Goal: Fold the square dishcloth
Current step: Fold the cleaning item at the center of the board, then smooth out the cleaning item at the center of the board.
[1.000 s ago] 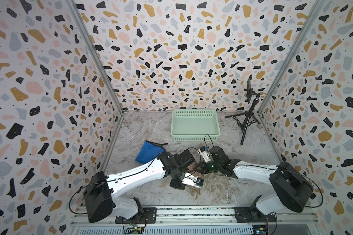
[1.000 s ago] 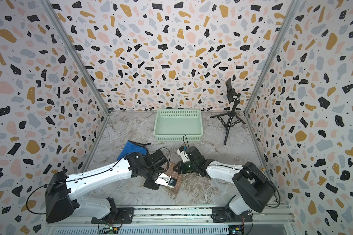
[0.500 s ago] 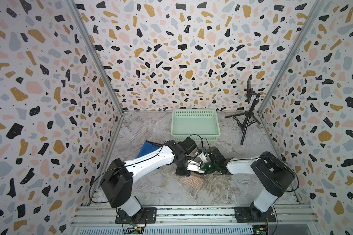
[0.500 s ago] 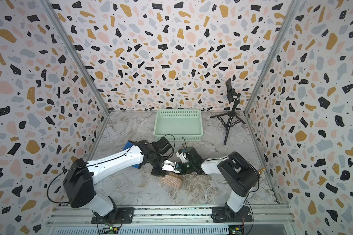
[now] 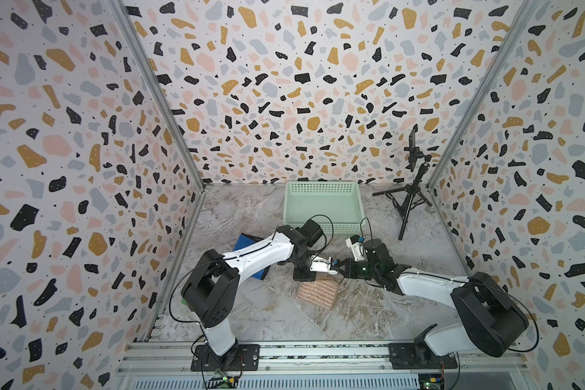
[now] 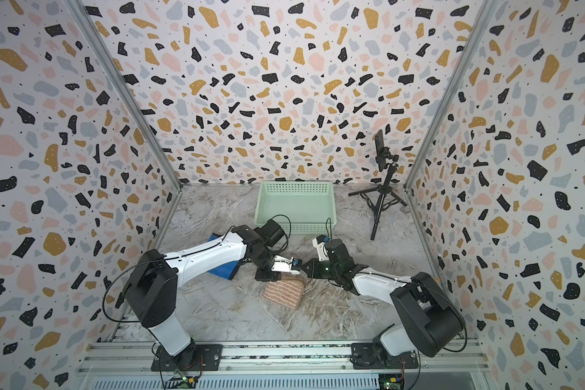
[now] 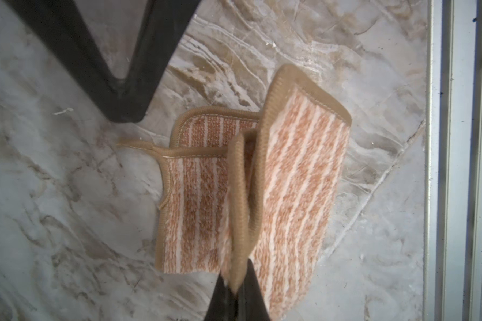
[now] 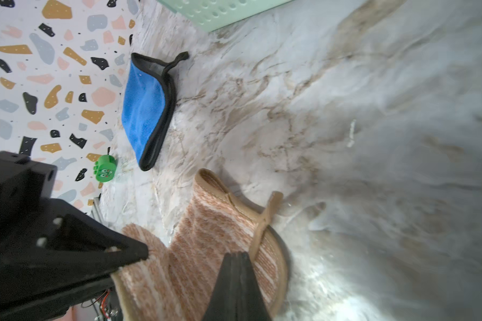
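Observation:
The dishcloth (image 5: 316, 294) (image 6: 283, 292), orange-and-white striped with a tan border, lies doubled over in the middle of the marble floor. In the left wrist view, my left gripper (image 7: 235, 282) is shut on a bunched tan edge of the dishcloth (image 7: 298, 178) and holds that part raised. It stands at the cloth's far edge in both top views (image 5: 305, 277). My right gripper (image 5: 341, 271) (image 8: 235, 257) is shut, its tip just by the cloth's hanging loop (image 8: 265, 219). I see no cloth between its jaws. Its fingers (image 7: 123, 91) stand beside the cloth.
A blue cloth with black trim (image 8: 145, 111) (image 5: 242, 241) lies left under the left arm. A mint basket (image 5: 321, 229) (image 6: 296, 228) stands behind the grippers. A black tripod (image 5: 409, 202) stands back right. A green toy (image 8: 105, 172) sits by the left wall.
Both grippers have moved back toward the basket. The left one took the dishcloth's edge along, and the cloth now lies doubled in front of them. Both arms have changed pose.

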`<state>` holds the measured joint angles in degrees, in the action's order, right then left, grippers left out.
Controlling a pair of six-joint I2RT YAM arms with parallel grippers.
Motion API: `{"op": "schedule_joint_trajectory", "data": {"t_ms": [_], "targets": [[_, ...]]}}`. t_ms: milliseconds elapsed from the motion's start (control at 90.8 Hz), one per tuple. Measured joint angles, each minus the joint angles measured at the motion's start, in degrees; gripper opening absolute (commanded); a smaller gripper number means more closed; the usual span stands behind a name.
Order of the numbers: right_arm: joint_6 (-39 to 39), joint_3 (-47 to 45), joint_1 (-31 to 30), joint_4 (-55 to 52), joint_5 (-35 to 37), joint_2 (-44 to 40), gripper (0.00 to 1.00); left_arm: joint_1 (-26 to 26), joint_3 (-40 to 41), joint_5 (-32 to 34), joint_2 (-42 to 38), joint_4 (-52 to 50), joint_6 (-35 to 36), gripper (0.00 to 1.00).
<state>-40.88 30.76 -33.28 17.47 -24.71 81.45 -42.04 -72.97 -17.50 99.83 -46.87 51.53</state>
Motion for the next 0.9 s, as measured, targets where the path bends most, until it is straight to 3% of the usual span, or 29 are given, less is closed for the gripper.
{"op": "schedule_joint_trajectory", "data": {"t_ms": [143, 264, 429, 672, 903], "targets": [[0.42, -2.38, 0.0, -0.85, 3.48, -4.07, 0.0, 1.46, -0.17, 2.99, 3.39, 4.26, -2.32, 0.0], [0.7, -2.95, 0.02, -0.96, 5.16, -6.47, 0.0, 2.01, -0.17, 6.71, 6.32, 8.33, -5.57, 0.26], [0.83, -2.97, 0.0, -0.94, 5.44, -7.02, 0.0, 2.19, 0.15, 11.65, 5.81, 13.77, -8.92, 0.44], [-0.83, -2.93, -3.41, 0.46, 2.54, -5.73, 0.0, 2.19, 1.18, 15.39, -0.72, 17.75, -11.8, 0.42], [-6.58, -2.62, -8.9, 8.76, -0.24, 1.88, 0.0, 2.32, 3.06, 16.76, 1.38, 18.69, -12.35, 0.34]]}}
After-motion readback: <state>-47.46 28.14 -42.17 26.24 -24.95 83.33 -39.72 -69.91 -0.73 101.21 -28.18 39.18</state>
